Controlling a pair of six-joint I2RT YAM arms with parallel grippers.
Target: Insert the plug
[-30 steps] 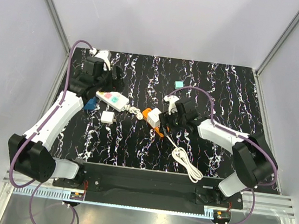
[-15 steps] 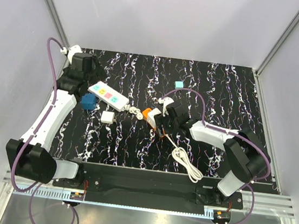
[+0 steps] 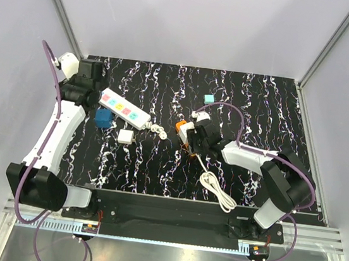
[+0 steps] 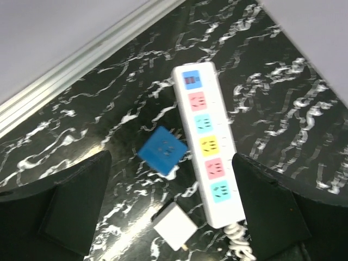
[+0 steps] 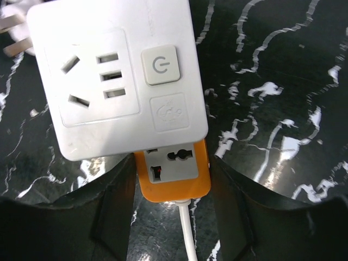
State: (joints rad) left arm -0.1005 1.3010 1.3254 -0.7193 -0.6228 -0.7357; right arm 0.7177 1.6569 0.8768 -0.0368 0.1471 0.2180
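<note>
- The plug sits on top of the orange strip, socket face and power button facing up at my right wrist cam. It covers most of the strip, so only the cord end, with one socket, pokes out from under it. Can't tell from here if it's pushed all the way in.
- My right end effector is closed down on the orange strip. One finger is against each long side, just below the plug, and neither finger is on the plug itself.
- From the top cam, the plug and strip are roughly mid-worktop. The strip's white cord runs toward the near edge and ends in a loose coil.
- A teal cube sits further back, well apart from everything else.
- Off to the left is a white strip with coloured sockets, lying at an angle. A blue cube is right up against its side, maybe touching, I honestly can't tell. A small white cube is just nearer than that.
- My left end effector hangs above that group near the far left corner. It's wide open with nothing in it.
</note>
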